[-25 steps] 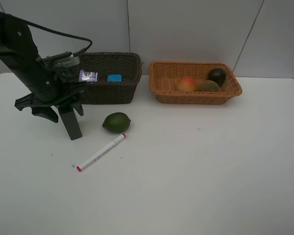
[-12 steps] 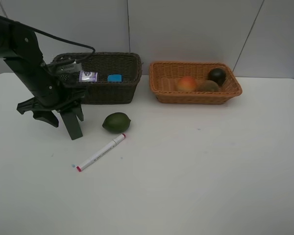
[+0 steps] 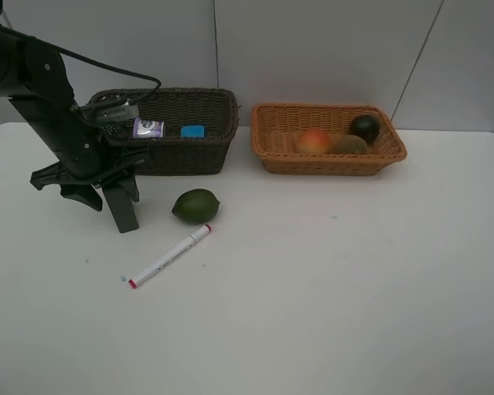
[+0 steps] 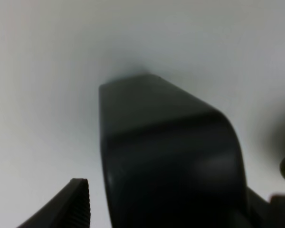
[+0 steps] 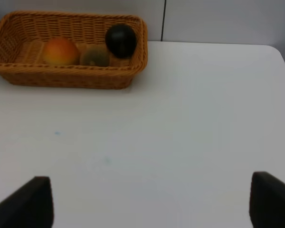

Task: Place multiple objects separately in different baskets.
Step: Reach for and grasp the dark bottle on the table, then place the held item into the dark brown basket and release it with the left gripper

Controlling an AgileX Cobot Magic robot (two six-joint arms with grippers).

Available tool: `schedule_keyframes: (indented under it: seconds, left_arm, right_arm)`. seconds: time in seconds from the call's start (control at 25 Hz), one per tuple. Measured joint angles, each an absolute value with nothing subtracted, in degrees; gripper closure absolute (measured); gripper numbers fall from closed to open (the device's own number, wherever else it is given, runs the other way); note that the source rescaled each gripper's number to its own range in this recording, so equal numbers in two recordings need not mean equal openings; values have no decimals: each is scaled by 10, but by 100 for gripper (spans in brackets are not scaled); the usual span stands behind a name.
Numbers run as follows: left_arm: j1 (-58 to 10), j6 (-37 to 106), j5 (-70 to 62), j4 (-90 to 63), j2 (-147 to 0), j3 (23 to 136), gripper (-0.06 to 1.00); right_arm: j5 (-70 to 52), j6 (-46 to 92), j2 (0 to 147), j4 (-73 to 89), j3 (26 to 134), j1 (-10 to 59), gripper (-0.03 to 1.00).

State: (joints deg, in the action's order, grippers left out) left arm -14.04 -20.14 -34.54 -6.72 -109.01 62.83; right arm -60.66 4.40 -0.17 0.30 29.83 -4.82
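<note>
Where the bottle (image 3: pixel 122 207) stands, a lime (image 3: pixel 196 205) lies near.

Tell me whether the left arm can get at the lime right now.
Probably not yet. The green lime lies uncovered close beside the left hand, but that hand is occupied around the dark green bottle.

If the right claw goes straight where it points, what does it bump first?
Probably the bare white table; the right gripper aims at it, and the orange basket sits off to one side.
</note>
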Motion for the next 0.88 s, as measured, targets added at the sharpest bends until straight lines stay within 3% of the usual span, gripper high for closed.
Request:
schedule_keyframes:
  seconds: [0.32, 0.88]
  left_arm:
    - [-140, -201, -358, -68, -1084, 629, 23]
    - [-140, -201, -477, -50, -925, 625, 23]
  right_arm:
    - [-607, 44, -2, 0, 298, -48, -3]
    - [-607, 44, -2, 0, 298, -48, -3]
